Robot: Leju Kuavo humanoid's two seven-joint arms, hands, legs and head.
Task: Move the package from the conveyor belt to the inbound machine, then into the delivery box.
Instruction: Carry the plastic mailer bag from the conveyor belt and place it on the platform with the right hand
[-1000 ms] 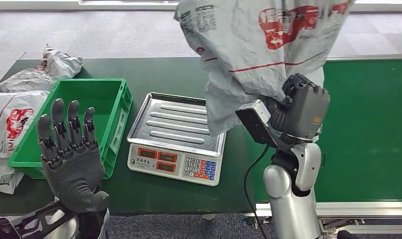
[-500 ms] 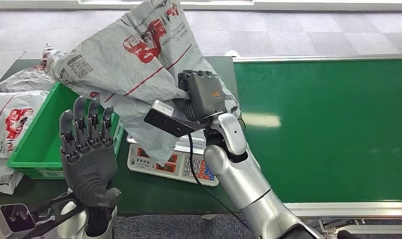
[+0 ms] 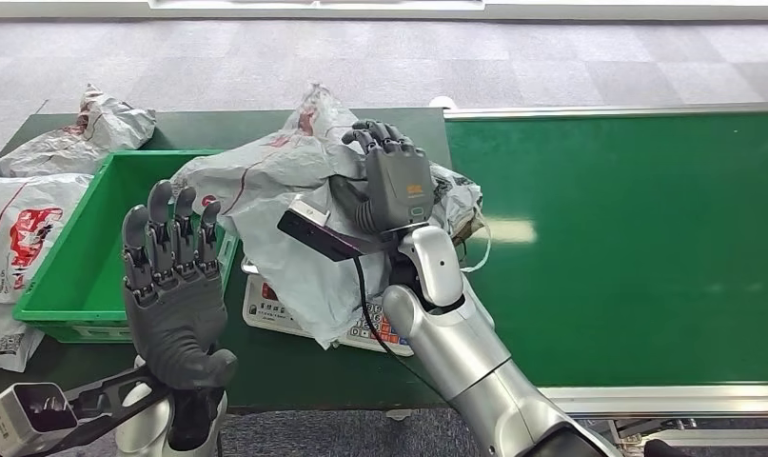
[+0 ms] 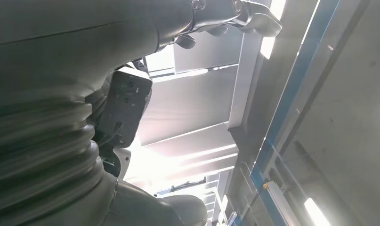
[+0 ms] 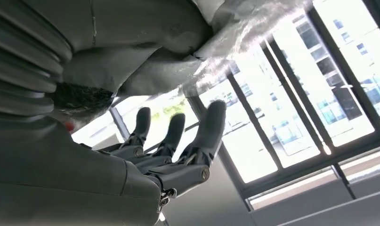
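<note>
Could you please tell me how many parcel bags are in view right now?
3: one bag draped over the scale under the right hand, one behind the green crate, one left of it. Others may be hidden.

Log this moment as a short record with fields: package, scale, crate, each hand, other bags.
package: grey mailer bag draped over the scale, one edge reaching over the crate's rim
scale: weighing scale mostly covered, keypad corner showing
crate: green crate beside the scale
right hand: right hand above the bag, fingers spread
left hand: left hand raised, holding nothing
other bags: spare bags beside the crate
</note>
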